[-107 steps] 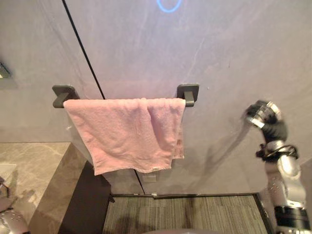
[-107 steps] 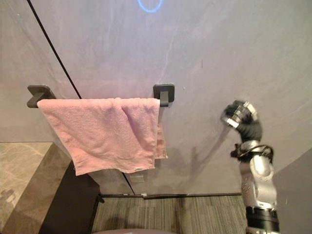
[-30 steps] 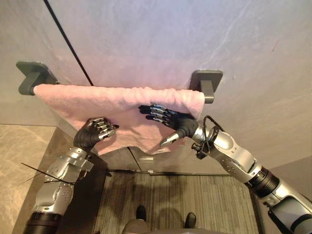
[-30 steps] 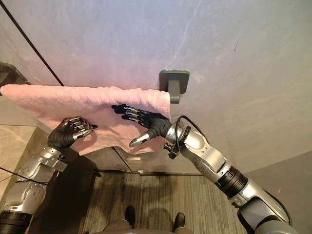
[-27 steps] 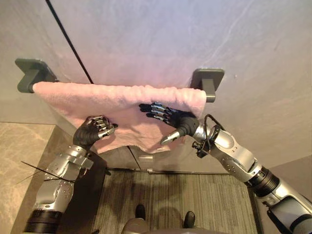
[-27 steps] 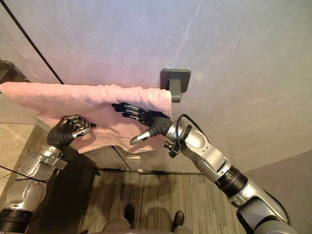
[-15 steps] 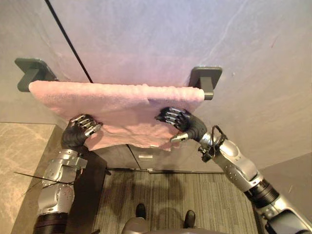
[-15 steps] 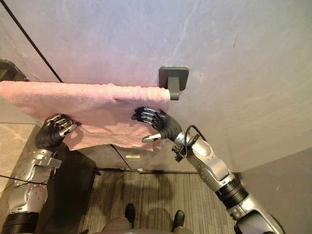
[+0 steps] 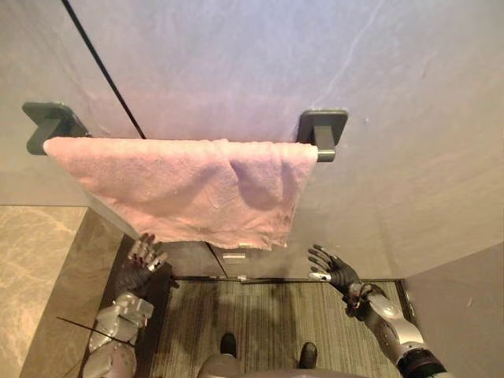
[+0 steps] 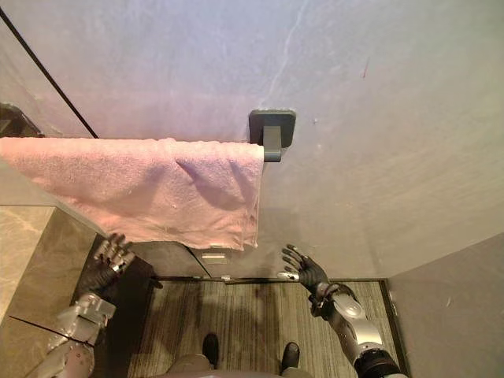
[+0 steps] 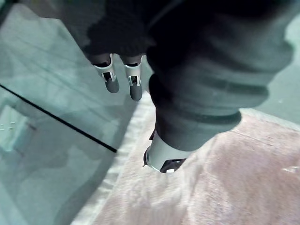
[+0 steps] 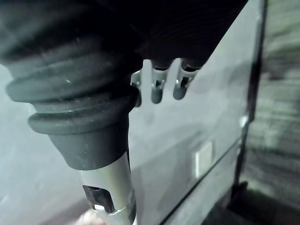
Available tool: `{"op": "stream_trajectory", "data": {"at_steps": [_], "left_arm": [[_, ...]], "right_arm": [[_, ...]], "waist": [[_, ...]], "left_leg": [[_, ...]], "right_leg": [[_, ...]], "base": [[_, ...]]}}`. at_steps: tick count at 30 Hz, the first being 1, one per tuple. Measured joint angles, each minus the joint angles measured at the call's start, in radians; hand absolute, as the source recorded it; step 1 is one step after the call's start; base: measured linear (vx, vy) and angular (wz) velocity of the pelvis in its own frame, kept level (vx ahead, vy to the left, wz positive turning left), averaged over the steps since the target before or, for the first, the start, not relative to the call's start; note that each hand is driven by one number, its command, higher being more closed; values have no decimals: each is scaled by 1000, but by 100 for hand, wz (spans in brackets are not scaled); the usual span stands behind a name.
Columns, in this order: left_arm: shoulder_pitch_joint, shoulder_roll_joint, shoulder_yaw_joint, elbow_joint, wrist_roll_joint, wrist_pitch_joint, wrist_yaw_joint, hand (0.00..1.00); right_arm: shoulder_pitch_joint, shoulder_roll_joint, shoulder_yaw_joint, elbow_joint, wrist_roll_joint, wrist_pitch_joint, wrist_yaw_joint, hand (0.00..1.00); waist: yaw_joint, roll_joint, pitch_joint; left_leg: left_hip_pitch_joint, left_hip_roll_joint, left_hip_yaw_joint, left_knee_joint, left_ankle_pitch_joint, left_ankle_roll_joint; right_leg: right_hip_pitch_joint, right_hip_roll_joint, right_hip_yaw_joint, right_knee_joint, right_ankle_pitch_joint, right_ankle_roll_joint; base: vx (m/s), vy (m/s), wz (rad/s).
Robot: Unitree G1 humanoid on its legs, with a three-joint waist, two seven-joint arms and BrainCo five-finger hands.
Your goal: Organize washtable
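Observation:
A pink towel [image 9: 181, 185] hangs spread over a dark bar between two dark wall brackets [image 9: 323, 126] [image 9: 43, 122], with a soft fold near its right side. My left hand [image 9: 142, 256] is below the towel's lower left edge, fingers relaxed, touching nothing. My right hand [image 9: 335, 270] is lower right of the towel, open with fingers spread, apart from the cloth. In the left wrist view the fingers [image 11: 110, 80] point away straight and the towel [image 11: 225, 187] lies past the thumb. In the right wrist view the fingers [image 12: 157, 89] hang straight and hold nothing.
A stone counter [image 9: 39, 276] stands at the lower left with a dark cabinet side [image 9: 153, 299] beside it. Striped grey carpet [image 9: 276, 315] covers the floor below the grey wall. A black seam [image 9: 102, 71] runs down the wall behind the towel.
Both hands have come off the towel and dropped below it. The towel now hangs free and flatter on the bar. The camera has shifted slightly.

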Motion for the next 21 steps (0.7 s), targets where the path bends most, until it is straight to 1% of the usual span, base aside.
{"op": "stream_trajectory", "data": {"at_steps": [1,3,4,5,6,7,9,10,11,12,13,14,15,16,18,19,21], "left_arm": [[0,-15,-5,26,1,1,0,0],[10,-75,-7,128,25,16,5,0],[11,-89,-7,150,33,19,8,0],[16,-115,-5,186,45,20,16,0],[22,-139,-3,231,57,19,32,0],[21,-150,0,260,64,18,40,0],[15,-184,31,388,76,17,76,0],[14,-193,45,423,85,15,95,0],[6,-208,73,497,110,13,133,0],[4,-214,85,532,120,12,150,0],[4,-220,96,594,141,12,185,0],[-2,-228,101,636,175,11,219,0],[-2,-233,110,656,194,11,231,0],[-9,-246,140,690,236,11,263,0],[-10,-242,152,701,282,12,286,0],[-14,-241,152,709,336,15,293,0],[-27,-234,148,723,393,17,293,0]], "right_arm": [[0,11,-31,32,-9,0,-12,0],[10,52,-153,122,-21,-7,-68,0],[17,61,-183,138,-26,-12,-83,0],[32,75,-246,168,-31,-22,-113,0],[45,84,-306,207,-32,-35,-144,0],[49,88,-337,231,-31,-43,-159,0],[60,108,-445,330,-29,-59,-211,0],[66,112,-465,359,-28,-61,-226,0],[73,124,-505,413,-27,-68,-252,0],[73,131,-523,435,-27,-69,-262,0],[84,148,-553,470,-27,-70,-281,0],[103,166,-578,501,-31,-70,-297,0],[110,175,-593,513,-36,-69,-300,0],[123,199,-610,536,-71,-59,-319,0],[140,216,-621,536,-109,-51,-326,0],[149,224,-618,535,-143,-46,-328,0],[153,232,-607,535,-169,-46,-329,0]], "waist": [[-2,4,0],[-20,23,-5],[-20,27,-7],[-20,35,-13],[-20,43,-19],[-20,47,-22],[-26,55,-26],[-30,54,-27],[-40,52,-31],[-45,53,-33],[-48,41,-41],[-53,45,-47],[-56,42,-47],[-63,35,-46],[-70,33,-45],[-72,23,-39],[-72,23,-38]], "left_leg": [[0,0,-2,2,0,0],[1,0,-18,7,0,0],[3,1,-17,7,0,0],[4,1,-18,7,0,0],[4,1,-19,6,0,0],[4,1,-19,6,0,0],[16,1,-21,3,0,0],[20,1,-22,2,0,0],[28,1,-25,-2,0,0],[33,0,-27,-5,0,0],[34,-1,-27,-14,0,0],[35,-1,-26,-15,0,0],[35,-1,-26,-15,0,0],[35,-1,-26,-16,0,0],[37,-1,-21,-16,0,0],[39,-1,-12,-16,0,-1],[38,-1,-6,-16,0,-1]], "right_leg": [[2,0,-2,0,0,0],[11,-2,-17,0,-1,1],[11,-1,-17,-1,-1,1],[13,-1,-18,-6,-1,1],[14,0,-19,-8,-1,1],[14,0,-19,-8,-1,1],[28,0,-22,-11,-2,3],[33,0,-24,-12,-3,4],[42,0,-27,-13,-4,5],[48,0,-30,-16,-4,5],[49,0,-31,-23,-4,5],[50,0,-31,-24,-3,5],[50,0,-31,-25,-3,5],[50,0,-31,-25,-3,5],[50,1,-27,-24,-3,5],[46,1,-17,-24,-2,7],[42,1,-11,-24,-1,8]], "base": [[-61,-17,9],[-57,-17,14],[-56,-16,8],[-53,-20,-1],[-41,-21,1],[0,0,0],[0,0,0],[2,-12,5],[7,-9,6],[4,-9,5],[0,0,0],[0,0,0],[0,0,0],[0,0,0],[-5,-3,-6],[-20,-9,-14],[-22,-6,-11]]}}
